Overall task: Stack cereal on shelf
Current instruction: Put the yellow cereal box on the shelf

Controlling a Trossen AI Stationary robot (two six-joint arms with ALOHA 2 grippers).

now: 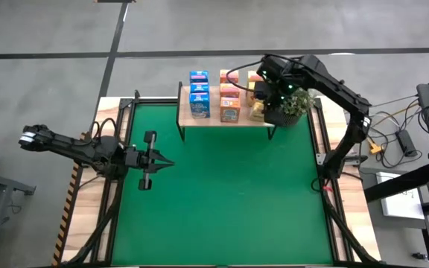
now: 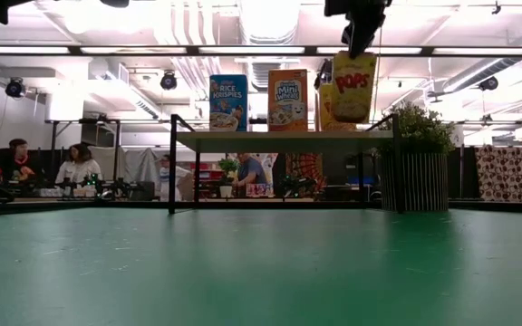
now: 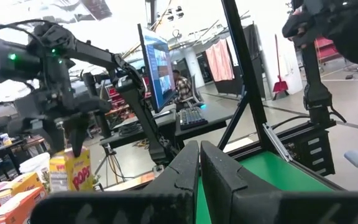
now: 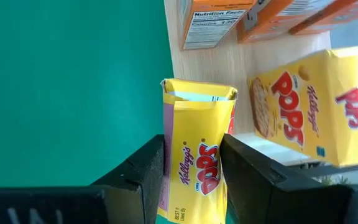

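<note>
Right wrist view showed a small yellow Pops box [image 4: 197,155] pinched by its broad faces by the right gripper [image 4: 194,177], hanging above the right end of the shelf [image 4: 229,68], its top flap looking slightly lifted. Being a little cardboard carton, it was probably very light and fairly stiff, yet thin-walled, so a hard squeeze could dent it; the glossy print looked slippery, and the grip on the broad sides seemed the sensible hold. Low view had the same box raised clear of the board, not yet resting on it.

Just beside it stood another yellow box [image 4: 309,112], and the orange-red boxes [image 1: 230,99] filled the middle of the shelf, with the blue boxes [image 1: 199,93] in a row at the left. Judging by that, the free space for the held carton was tight, and a tilted descent could knock its yellow neighbour. A green potted plant [image 1: 295,106] sat close against the shelf's right end, crowding the arm's approach. Over the mat's left side the left gripper [image 1: 164,162] waited, clenched on nothing.
</note>
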